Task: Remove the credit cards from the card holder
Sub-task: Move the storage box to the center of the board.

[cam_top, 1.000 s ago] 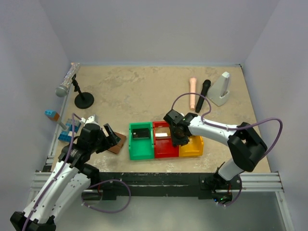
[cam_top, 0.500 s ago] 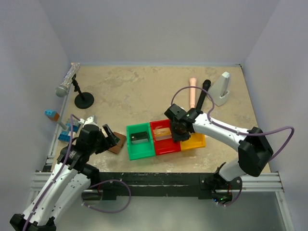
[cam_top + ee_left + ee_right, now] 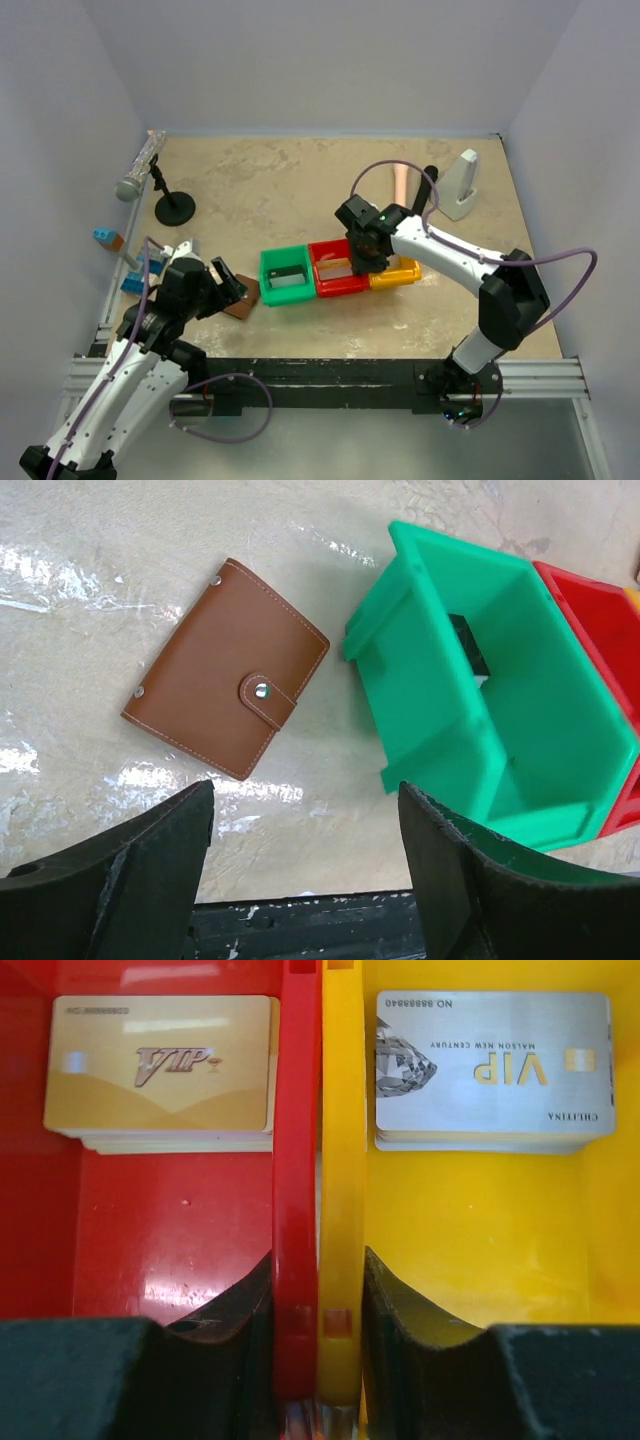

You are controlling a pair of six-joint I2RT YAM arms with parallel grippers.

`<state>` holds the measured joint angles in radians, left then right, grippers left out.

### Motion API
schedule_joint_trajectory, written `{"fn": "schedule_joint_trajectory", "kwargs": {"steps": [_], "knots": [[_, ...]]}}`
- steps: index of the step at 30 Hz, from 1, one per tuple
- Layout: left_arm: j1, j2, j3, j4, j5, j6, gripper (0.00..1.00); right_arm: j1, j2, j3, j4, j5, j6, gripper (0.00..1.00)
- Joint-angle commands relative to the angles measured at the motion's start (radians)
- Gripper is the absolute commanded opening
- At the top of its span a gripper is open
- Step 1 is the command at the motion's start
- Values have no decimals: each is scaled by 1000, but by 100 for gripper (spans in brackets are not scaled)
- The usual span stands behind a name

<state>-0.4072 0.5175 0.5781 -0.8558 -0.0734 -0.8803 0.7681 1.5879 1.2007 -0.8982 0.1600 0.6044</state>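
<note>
Right gripper (image 3: 318, 1270) is down on the red bin (image 3: 150, 1230), one finger inside it and the other just over its right wall in the yellow bin (image 3: 480, 1230), which sits touching the red bin on that side. The fingers are pinching the two touching walls between them, so that's a grip on the bins, not on a card. At the far end of the red bin lies a stack of gold cards (image 3: 160, 1065), face up, and level with it on the yellow side of the wall a stack of silver cards (image 3: 495, 1060). Against the red bin's left side is the green bin (image 3: 420, 690), with a stack of dark cards lying inside it. Well to the left of the red bin, past the green one, the brown wallet (image 3: 227, 667) lies flat on the table (image 3: 100, 540), folded shut with its strap snapped down. Left gripper (image 3: 305, 810) hovers out there on the near side of the wallet, fingers spread wide, holding nothing and touching nothing.
</note>
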Motion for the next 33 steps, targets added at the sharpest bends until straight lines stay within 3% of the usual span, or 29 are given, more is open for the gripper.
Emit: {"fn": "schedule_joint_trajectory", "kwargs": {"steps": [1,8,14,23,33], "knots": [[-2,-22,69,-23,-35,-11,78,-47,10,232,116,23,-11,0],[-2,21,150,-31,-55,1,78,-111,153,436,81,-17,-38,0],[-2,35,129,-16,-66,0,78,-130,263,552,84,-23,-54,0],[-2,62,129,-12,-80,3,78,-161,487,873,-5,-16,-58,0],[-2,116,95,26,-68,-5,78,-222,659,1007,-30,33,-14,0]]}}
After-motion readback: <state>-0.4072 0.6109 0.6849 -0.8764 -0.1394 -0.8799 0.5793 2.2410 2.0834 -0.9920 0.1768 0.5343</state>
